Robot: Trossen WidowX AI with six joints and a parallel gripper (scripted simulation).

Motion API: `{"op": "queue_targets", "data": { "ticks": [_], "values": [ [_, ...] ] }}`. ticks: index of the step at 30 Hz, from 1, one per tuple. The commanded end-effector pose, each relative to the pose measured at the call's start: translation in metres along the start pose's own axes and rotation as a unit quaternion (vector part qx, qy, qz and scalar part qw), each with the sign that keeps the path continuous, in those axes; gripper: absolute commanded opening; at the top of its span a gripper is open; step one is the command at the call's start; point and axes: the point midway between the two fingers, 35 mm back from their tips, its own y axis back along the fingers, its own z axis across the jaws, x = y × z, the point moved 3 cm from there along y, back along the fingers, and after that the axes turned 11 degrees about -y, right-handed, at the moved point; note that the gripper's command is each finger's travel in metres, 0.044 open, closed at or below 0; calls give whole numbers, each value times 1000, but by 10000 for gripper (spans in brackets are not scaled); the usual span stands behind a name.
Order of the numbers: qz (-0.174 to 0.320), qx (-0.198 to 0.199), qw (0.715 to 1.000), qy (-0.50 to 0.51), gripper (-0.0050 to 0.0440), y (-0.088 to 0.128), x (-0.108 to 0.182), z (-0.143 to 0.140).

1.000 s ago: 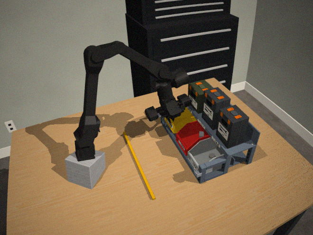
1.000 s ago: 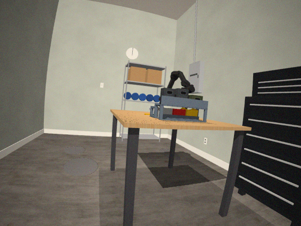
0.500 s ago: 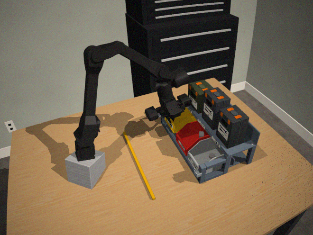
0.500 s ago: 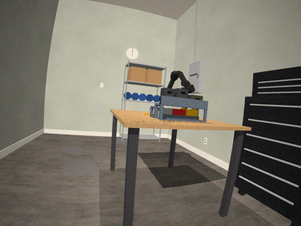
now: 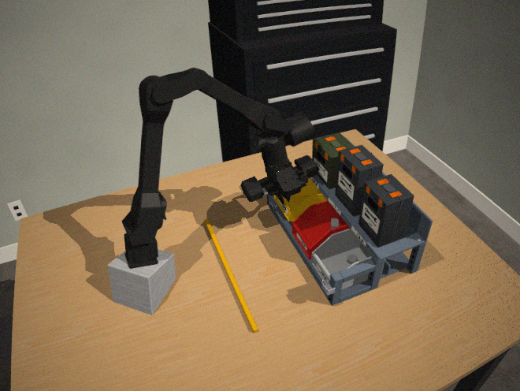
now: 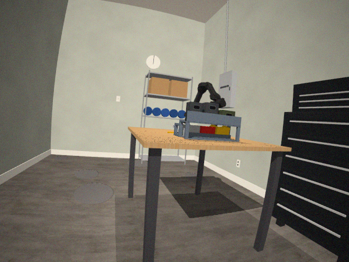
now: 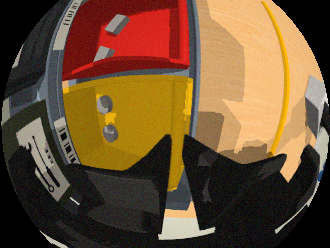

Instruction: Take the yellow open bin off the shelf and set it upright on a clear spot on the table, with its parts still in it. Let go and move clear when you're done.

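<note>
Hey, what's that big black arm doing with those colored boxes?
The arm's hand is shut on one wall of the yellow bin, which has small parts inside. The bin is at the blue-gray shelf, beside the red bin, and isn't on the table yet.
</note>
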Motion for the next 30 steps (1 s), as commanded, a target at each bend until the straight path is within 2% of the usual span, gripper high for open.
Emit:
{"op": "queue_targets", "data": {
  "ticks": [1, 30],
  "values": [
    [7, -17, 1000, 4, 0, 9, 4, 6],
    [7, -17, 1000, 4, 0, 7, 3, 5]
  ]
}}
